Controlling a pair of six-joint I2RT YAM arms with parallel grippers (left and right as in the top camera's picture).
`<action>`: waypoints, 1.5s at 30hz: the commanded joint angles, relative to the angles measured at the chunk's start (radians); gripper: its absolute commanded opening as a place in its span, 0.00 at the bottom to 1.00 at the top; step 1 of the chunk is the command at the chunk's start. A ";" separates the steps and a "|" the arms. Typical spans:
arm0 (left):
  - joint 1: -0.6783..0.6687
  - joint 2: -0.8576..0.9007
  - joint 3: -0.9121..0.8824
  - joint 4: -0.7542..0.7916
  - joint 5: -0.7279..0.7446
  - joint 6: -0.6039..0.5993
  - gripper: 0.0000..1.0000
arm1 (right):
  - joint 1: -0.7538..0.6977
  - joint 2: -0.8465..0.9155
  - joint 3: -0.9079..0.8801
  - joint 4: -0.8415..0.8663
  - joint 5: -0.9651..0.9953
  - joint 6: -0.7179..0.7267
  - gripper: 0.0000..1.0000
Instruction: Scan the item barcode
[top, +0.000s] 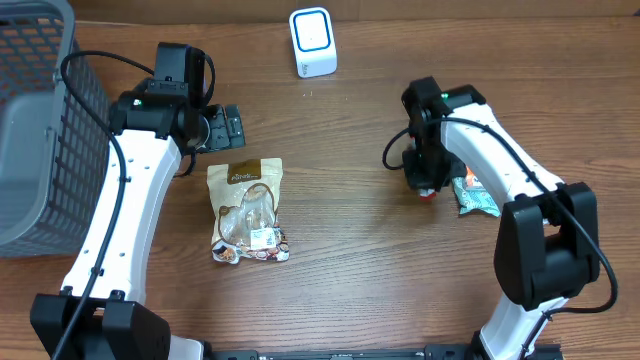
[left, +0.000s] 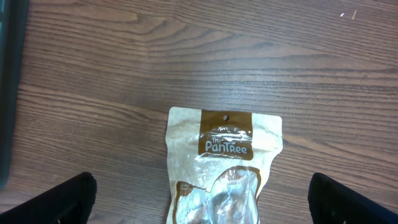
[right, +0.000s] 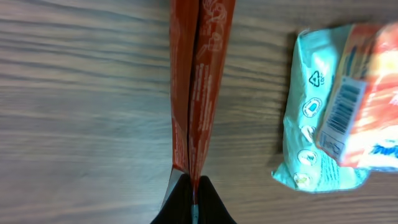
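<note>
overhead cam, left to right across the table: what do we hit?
basket → pouch → scanner → red packet → teal packet
</note>
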 joint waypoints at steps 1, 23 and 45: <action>-0.007 0.006 0.018 0.001 0.005 -0.014 1.00 | -0.010 -0.007 -0.051 0.034 0.054 0.031 0.04; -0.007 0.006 0.018 0.001 0.005 -0.014 1.00 | 0.077 -0.074 -0.075 0.154 -0.351 0.170 0.73; -0.007 0.006 0.018 0.001 0.005 -0.014 1.00 | 0.470 -0.076 -0.078 0.523 -0.502 0.296 1.00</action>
